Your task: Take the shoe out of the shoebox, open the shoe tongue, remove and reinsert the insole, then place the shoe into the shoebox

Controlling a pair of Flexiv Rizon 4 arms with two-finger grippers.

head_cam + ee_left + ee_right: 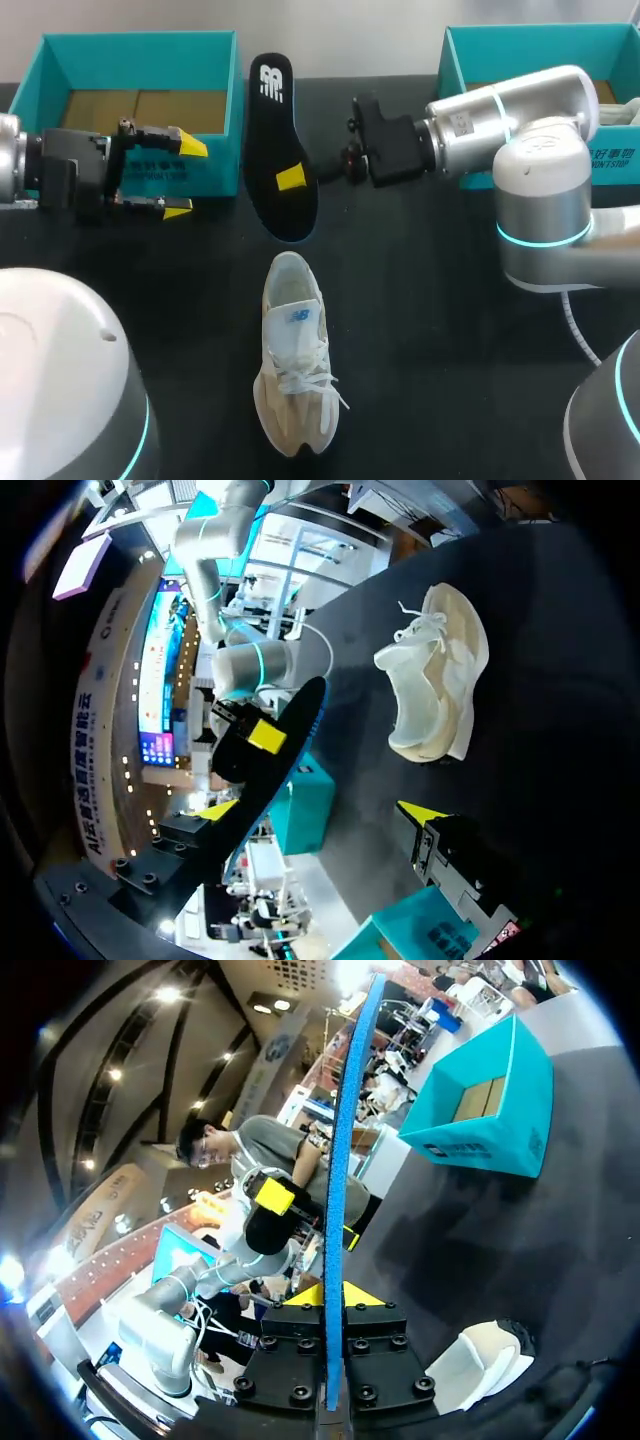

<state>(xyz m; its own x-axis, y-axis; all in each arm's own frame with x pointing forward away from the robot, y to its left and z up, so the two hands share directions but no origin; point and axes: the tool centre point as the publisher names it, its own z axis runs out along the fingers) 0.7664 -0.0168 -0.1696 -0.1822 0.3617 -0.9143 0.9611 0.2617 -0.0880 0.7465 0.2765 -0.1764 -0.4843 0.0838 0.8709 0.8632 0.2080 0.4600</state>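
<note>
Pinching insole edge-on in right jaws; left jaws wide open, empty. Probably light, floppy: take it mid-length.

Lit brightly and evenly from overhead. Shows hardly any shadow around the shoe on the black table. Glares white on the right arm beyond the shoe.

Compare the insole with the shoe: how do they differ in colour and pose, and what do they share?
The insole is black; the shoe is cream. The right tool grips the insole off the table; the shoe lies on the table, untouched. Both are outside the left shoebox and the right shoebox.
</note>
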